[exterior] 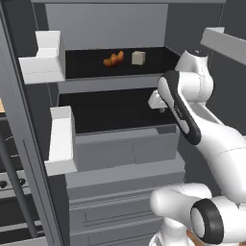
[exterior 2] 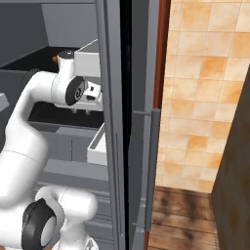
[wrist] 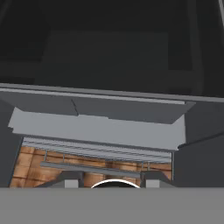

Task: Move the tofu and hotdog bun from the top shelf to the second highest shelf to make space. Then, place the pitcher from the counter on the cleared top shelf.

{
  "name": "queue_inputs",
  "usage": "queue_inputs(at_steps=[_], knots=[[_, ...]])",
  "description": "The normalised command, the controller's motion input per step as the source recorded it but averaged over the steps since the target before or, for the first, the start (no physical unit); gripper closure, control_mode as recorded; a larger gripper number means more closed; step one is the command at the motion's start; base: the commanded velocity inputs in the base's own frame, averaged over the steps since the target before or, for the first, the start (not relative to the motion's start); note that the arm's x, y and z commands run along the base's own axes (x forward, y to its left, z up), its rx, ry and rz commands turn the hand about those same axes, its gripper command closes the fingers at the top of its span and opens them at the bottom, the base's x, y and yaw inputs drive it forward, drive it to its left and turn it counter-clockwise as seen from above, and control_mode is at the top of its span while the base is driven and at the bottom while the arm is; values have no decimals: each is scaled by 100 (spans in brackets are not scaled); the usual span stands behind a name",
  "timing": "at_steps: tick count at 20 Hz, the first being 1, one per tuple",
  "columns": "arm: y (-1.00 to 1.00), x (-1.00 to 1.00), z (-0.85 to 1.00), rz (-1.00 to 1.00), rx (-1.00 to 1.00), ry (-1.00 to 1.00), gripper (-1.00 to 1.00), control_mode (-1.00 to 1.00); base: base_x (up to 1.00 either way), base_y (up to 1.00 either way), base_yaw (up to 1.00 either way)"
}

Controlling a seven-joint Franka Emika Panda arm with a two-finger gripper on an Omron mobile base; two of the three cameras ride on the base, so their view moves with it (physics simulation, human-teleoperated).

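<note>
The top shelf (exterior: 91, 65) is a black board with a grey front edge, higher than the gripper (exterior: 161, 109) and to its left. On it lie the hotdog bun (exterior: 114, 58) and the tofu (exterior: 138, 57), near each other but apart. The second shelf (exterior: 110, 113), level with the gripper, carries nothing visible

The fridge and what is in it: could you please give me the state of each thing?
Fridge door: open.
Tofu: on the top shelf, upright, not held.
Bun: on the top shelf, left of the tofu, apart from it.
Second shelf: nothing on the part in view.
Gripper: at second-shelf height, holds nothing; jaws cannot be told.
</note>
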Motion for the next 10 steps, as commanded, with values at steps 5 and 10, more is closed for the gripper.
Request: queue_inputs(at_steps=[5,10], knots=[[-1,-8,-3,6,0,-4,-100,-100,0,0,0],[0,-22,7,5,3,-44,-100,-100,0,0,0]])
